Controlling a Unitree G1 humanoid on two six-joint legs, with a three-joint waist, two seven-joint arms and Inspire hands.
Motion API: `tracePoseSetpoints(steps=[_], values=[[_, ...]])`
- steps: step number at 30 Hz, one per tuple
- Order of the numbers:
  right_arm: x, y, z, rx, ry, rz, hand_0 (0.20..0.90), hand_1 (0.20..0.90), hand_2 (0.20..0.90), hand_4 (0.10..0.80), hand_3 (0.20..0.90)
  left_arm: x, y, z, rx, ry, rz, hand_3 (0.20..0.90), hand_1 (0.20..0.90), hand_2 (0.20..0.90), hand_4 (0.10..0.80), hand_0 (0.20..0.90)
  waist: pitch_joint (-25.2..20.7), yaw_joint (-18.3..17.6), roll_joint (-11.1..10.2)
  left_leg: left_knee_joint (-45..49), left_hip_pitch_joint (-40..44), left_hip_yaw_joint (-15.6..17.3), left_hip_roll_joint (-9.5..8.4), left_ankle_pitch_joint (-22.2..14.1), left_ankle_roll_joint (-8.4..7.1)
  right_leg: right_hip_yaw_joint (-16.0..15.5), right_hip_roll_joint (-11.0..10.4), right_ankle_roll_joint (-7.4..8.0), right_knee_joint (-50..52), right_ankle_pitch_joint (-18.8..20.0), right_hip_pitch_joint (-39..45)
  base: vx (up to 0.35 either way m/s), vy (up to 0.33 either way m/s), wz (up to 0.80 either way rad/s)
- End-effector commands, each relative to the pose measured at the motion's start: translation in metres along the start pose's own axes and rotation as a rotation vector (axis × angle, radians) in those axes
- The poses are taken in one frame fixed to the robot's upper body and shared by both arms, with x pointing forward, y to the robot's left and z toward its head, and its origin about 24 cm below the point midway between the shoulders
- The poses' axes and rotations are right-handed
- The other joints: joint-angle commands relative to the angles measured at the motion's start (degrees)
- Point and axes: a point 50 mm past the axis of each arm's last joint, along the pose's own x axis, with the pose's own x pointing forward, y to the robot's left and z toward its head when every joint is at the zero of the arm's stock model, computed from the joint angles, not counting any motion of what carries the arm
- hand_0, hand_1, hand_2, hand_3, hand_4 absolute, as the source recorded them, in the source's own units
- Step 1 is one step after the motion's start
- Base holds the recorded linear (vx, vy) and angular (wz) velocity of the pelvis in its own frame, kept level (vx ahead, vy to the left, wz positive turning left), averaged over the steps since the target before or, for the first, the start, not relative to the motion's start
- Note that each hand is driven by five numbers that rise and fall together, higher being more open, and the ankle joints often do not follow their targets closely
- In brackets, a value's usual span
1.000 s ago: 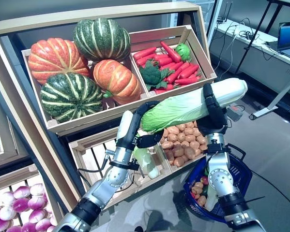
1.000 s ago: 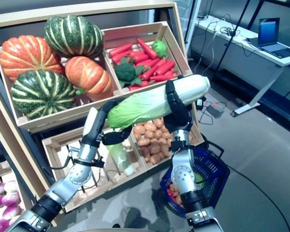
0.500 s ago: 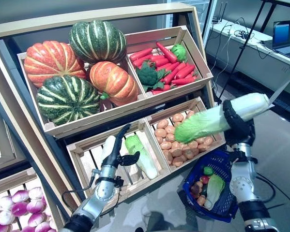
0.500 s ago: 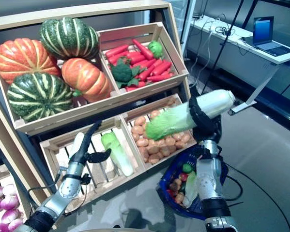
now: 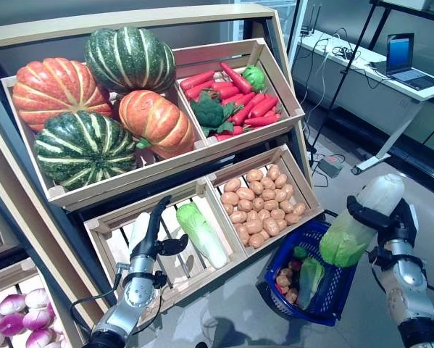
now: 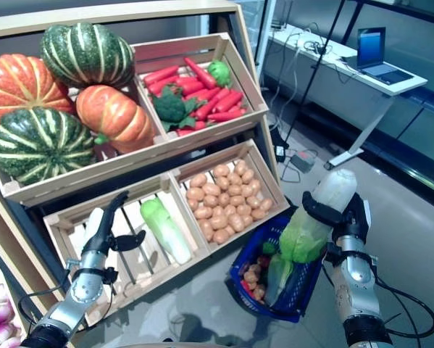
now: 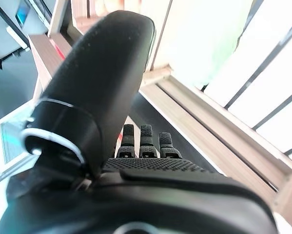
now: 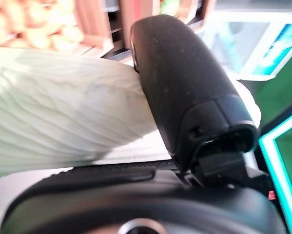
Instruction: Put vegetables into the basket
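Observation:
My right hand (image 5: 392,221) is shut on a long napa cabbage (image 5: 358,221), white at the stem and green at the leaf end, tilted leaf-down over the right rim of the blue basket (image 5: 329,308). The same cabbage shows past the thumb in the right wrist view (image 8: 63,112). The basket stands on the floor and holds another cabbage (image 5: 309,279), small brown potatoes (image 5: 283,280) and a red and a green vegetable. My left hand (image 5: 148,232) is open and empty, fingers straight, over the lower left slatted crate (image 5: 115,246), beside a cabbage (image 5: 200,232) lying there.
A wooden stand (image 5: 28,196) with tilted crates of vegetables rises at the left and centre. A desk (image 5: 380,69) with a laptop and cables stands at the back right. Grey floor lies between the basket and the desk.
My right hand carried the cabbage right and down from in front of the stand to above the basket. My left hand let it go and dropped to the lower left crate. The camera turned right.

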Motion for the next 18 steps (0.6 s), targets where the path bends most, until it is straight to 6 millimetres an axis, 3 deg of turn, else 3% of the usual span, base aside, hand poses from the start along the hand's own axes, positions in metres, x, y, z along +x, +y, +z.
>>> tracePoseSetpoints(steps=[1,3,4,5,6,10,18], values=[[0.026,0.000,0.057,-0.007,-0.218,-0.051,0.300,0.300,0.300,0.400,0.300,0.021,0.025,0.022,-0.062,-0.123,0.114,0.900,0.900,0.900,0.800,0.900,1.4,2.1,-0.5,15.5,-1.9,0.6,1.15,-9.8,-1.82,0.3,1.7,-4.89,3.4,-1.4,-0.9,-0.023,-0.141,-0.22],[0.029,0.003,0.056,-0.022,-0.218,-0.076,0.300,0.300,0.300,0.400,0.300,0.021,0.029,0.027,-0.086,-0.146,0.129,0.900,0.900,0.900,0.800,0.900,3.5,3.1,0.0,19.7,-6.4,-4.2,1.01,-9.7,-2.26,1.4,2.2,-5.74,6.5,-2.3,-2.2,-0.095,-0.062,-0.22],[0.033,0.008,0.061,-0.022,-0.232,-0.094,0.300,0.300,0.300,0.400,0.300,0.026,0.031,0.034,-0.113,-0.167,0.146,0.900,0.900,0.900,0.800,0.900,4.6,3.6,0.5,15.9,-7.6,-6.8,0.21,-8.7,-2.49,1.9,2.4,-5.51,8.2,-2.7,-3.7,-0.114,0.007,-0.21],[0.034,0.009,0.062,-0.022,-0.236,-0.096,0.300,0.300,0.300,0.400,0.300,0.027,0.032,0.035,-0.117,-0.170,0.149,0.900,0.900,0.900,0.800,0.900,4.7,3.5,0.5,14.9,-7.6,-7.1,0.01,-8.2,-2.49,1.9,2.3,-5.47,8.6,-2.9,-4.1,-0.150,0.039,-0.23],[0.043,0.015,0.070,-0.017,-0.254,-0.111,0.300,0.300,0.300,0.400,0.300,0.035,0.033,0.043,-0.130,-0.195,0.168,0.900,0.900,0.900,0.800,0.900,5.6,3.4,0.9,13.8,-8.0,-6.6,-0.07,-8.5,-1.50,1.6,2.2,-5.48,10.4,-3.9,-6.1,-0.158,0.019,-0.24],[0.062,0.030,0.098,0.042,-0.311,-0.157,0.300,0.300,0.300,0.400,0.300,0.069,0.045,0.086,-0.134,-0.322,0.218,0.900,0.900,0.900,0.800,0.900,11.3,3.0,1.3,20.8,-14.8,-6.2,0.57,-10.5,-1.36,-1.0,0.3,-5.44,17.2,-5.2,-14.0,-0.276,-0.011,-0.08],[0.081,0.027,0.107,0.201,-0.248,-0.220,0.300,0.300,0.300,0.400,0.300,0.079,0.050,0.121,-0.207,-0.439,0.252,0.900,0.900,0.900,0.800,0.900,17.3,3.8,4.3,34.0,-26.7,-7.7,-0.19,-14.1,-1.44,-3.1,-0.8,-6.94,28.2,-8.1,-24.1,-0.111,-0.020,0.10]])
